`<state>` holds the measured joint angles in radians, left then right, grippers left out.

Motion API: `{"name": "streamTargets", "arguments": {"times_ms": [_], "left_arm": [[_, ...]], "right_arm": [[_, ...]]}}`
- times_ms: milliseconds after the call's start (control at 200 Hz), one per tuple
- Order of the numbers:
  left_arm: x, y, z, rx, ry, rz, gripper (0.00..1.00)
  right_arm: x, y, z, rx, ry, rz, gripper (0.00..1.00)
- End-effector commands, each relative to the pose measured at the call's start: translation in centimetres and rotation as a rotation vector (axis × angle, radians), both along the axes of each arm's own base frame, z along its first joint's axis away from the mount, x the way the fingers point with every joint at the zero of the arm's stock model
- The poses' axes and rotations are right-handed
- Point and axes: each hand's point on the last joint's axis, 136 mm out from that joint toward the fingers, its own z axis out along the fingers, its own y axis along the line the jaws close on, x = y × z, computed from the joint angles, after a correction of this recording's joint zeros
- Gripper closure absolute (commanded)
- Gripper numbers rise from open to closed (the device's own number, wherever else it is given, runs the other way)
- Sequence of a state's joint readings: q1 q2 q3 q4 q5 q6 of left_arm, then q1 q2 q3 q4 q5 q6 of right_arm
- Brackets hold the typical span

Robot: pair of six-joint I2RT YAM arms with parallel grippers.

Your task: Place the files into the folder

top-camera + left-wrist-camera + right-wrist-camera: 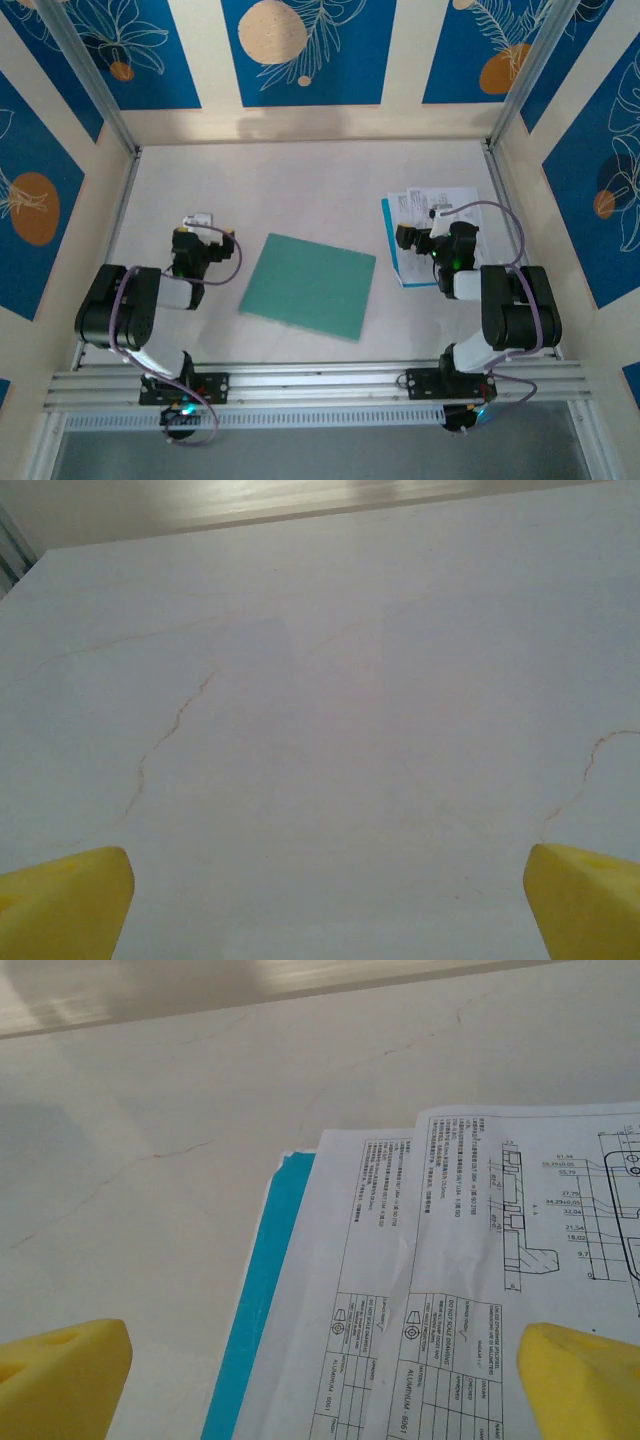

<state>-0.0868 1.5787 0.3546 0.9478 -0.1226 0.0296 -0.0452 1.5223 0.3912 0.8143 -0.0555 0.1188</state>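
The teal-green folder [310, 285] lies flat and closed in the middle of the table, between the two arms. The files [455, 198], white sheets printed with black drawings and text, lie in a loose stack at the right; a blue edge strip [265, 1280] shows along their left side. My right gripper [438, 218] hovers over the near part of the files [480, 1290], open, its yellow fingertips [60, 1375] wide apart with nothing between them. My left gripper [200, 228] stands open over bare table left of the folder, yellow fingertips [60, 905] spread wide.
The pale tabletop [300, 190] is ringed by metal frame posts [515, 85] and blue patterned walls [300, 50]. An aluminium rail [320, 385] carries both arm bases at the near edge. Bare table stretches beyond the folder toward the back wall.
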Motion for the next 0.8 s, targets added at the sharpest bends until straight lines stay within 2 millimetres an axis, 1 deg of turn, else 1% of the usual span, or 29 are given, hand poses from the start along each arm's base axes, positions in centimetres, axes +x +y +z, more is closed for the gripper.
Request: {"name": "streamTargets", "arguments": {"times_ms": [0,795], "left_arm": [[0.47,-0.01,1.09,0.003,-0.026,-0.015,0.0],[0.45,-0.02,1.05,0.002,-0.025,-0.015,0.0]], "right_arm": [[0.69,0.08,0.82,-0.024,-0.026,0.006,0.01],[0.68,0.1,0.77,-0.029,-0.025,0.004,0.01]]}}
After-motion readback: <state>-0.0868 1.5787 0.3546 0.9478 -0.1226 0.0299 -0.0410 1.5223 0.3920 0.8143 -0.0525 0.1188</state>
